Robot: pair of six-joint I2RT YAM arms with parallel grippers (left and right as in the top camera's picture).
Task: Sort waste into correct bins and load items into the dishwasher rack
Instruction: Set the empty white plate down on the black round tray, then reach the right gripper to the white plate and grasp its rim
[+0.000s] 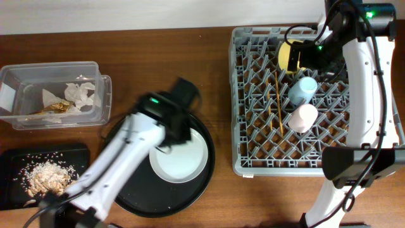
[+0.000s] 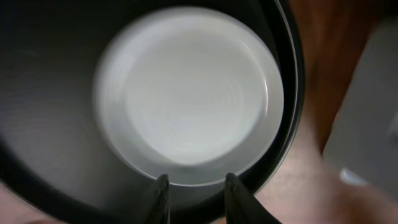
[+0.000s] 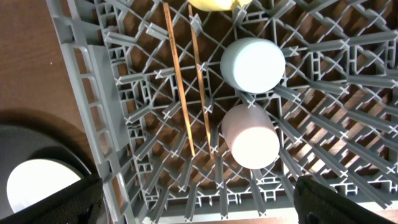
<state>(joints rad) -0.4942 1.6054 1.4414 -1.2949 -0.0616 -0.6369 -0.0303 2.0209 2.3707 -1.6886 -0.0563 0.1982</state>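
Observation:
The round grey-white plate [image 1: 185,159] lies in the large round black tray [image 1: 190,197]. My left gripper [image 1: 169,140] is open high above the plate; in the left wrist view its fingers [image 2: 197,186] are well above the plate [image 2: 186,93], holding nothing. My right gripper [image 1: 297,58] is open and empty over the dishwasher rack [image 1: 235,95], beside the yellow bowl [image 1: 286,56]. The light blue cup [image 1: 304,90], pink cup [image 1: 304,118] and chopsticks [image 1: 277,104] lie in the rack. In the right wrist view the wide-spread fingers [image 3: 199,211] frame the blue cup [image 3: 252,65], pink cup [image 3: 252,140] and chopsticks [image 3: 180,93].
A clear plastic tub [image 1: 95,69] at the far left holds white napkins [image 1: 79,94] and a gold-brown wrapper [image 1: 56,109]. A flat black tray [image 1: 12,158] at the front left holds pale food scraps [image 1: 47,177]. Bare wooden table lies between the tub and the rack.

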